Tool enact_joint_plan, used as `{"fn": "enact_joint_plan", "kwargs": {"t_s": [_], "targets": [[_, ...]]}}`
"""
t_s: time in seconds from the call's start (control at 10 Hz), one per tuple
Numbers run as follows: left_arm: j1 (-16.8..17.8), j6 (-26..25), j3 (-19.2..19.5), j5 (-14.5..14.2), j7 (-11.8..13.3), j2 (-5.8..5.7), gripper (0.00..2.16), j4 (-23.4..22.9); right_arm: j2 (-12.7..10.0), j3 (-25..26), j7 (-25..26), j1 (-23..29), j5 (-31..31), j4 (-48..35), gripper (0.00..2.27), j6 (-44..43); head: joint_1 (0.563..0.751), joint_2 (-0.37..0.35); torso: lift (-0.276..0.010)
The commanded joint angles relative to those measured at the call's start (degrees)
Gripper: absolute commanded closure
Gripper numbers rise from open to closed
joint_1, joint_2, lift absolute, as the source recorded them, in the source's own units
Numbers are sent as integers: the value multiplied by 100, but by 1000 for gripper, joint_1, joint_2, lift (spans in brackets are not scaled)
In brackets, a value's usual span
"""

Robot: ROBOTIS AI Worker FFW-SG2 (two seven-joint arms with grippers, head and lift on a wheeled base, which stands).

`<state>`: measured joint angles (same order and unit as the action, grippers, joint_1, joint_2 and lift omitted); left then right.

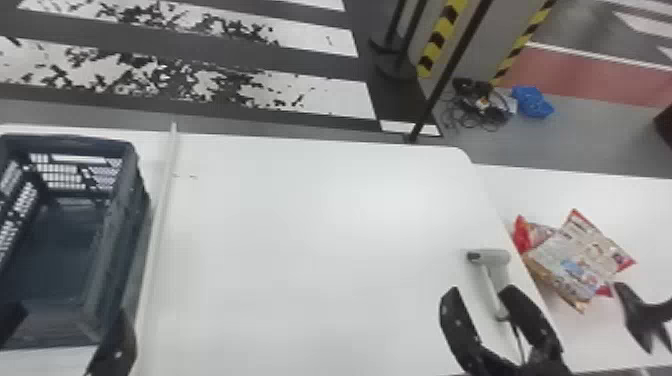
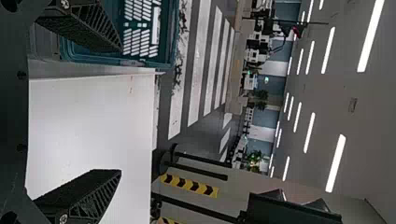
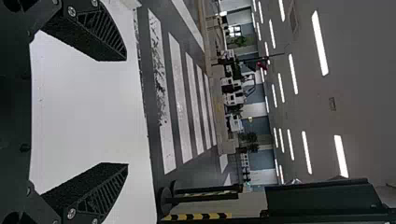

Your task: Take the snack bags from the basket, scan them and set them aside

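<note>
White tabletop (image 1: 325,225): runs beneath the scanner (image 1: 495,257) and spreads wide to its left; its rounded far corner lies beyond the scanner.
Scanner: pale grey, lying near the tabletop's right-hand side, head pointing left and handle coming toward the robot, with a dark cable (image 1: 518,340) trailing from the handle's end.
Snack bags (image 1: 575,255): just to the right of the scanner, on the adjoining white surface (image 1: 530,187), in an overlapping heap of red, cream and golden brown, lying askew to each other.
Basket (image 1: 132,200): dark blue-grey with slotted walls, well apart from the scanner on its left, past a pale strip (image 1: 165,200).
Left pincer (image 1: 70,312): far left of the scanner, at the basket's near end, fingers apart; contact with the basket cannot be told. Its wrist view (image 2: 121,112) shows the two fingers well separated.
Right pincer (image 1: 480,290): on the robot's side of the scanner, around the handle's end as seen from the head, fingers apart; whether they touch it cannot be told. Its wrist view (image 3: 126,112) also shows a wide gap.
Black forked object (image 1: 642,312): right of the scanner, beside the heap; what it is cannot be told.
Blue item (image 1: 532,102): on the floor beyond the scanner, near tangled cables (image 1: 482,107).
</note>
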<state>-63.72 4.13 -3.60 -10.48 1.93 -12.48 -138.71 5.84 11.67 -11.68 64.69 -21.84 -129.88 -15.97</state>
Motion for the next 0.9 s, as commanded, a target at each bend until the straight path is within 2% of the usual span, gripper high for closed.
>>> {"fn": "enact_joint_plan", "kwargs": {"t_s": [0.0, 0.8], "targets": [[0, -5, 0, -7, 9, 0, 70, -25, 5, 2, -10, 0, -13, 6, 127, -42, 695, -265, -75], [0, 13, 0, -7, 26, 0, 70, -7, 22, 2, -45, 62, -40, -2, 127, -183, 695, -269, -75]]}}
